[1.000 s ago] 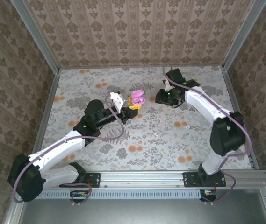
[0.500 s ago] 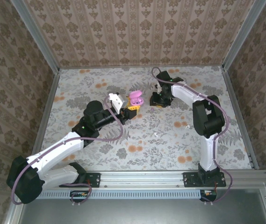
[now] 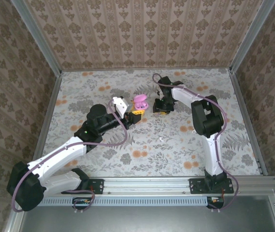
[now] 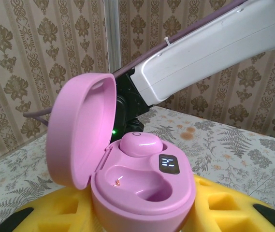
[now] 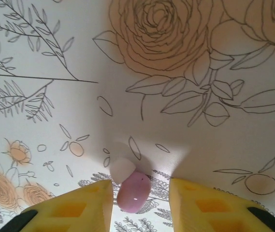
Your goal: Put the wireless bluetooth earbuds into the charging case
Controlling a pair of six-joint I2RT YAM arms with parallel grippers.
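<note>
Floral tabletop (image 3: 176,145) spreads beneath both arms. Left gripper (image 3: 136,111) clamps the open pink charging case (image 4: 79,130), with one earbud (image 4: 139,143) seated and the near socket (image 4: 135,186) empty. Right gripper (image 5: 140,186) stands narrow around the second earbud (image 5: 133,193); whether it is pinched, I cannot tell. A loose hold could drop it short of the socket.

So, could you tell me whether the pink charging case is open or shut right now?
Open. The charging case has its lid tipped back, showing one seated earbud and one empty well.
</note>
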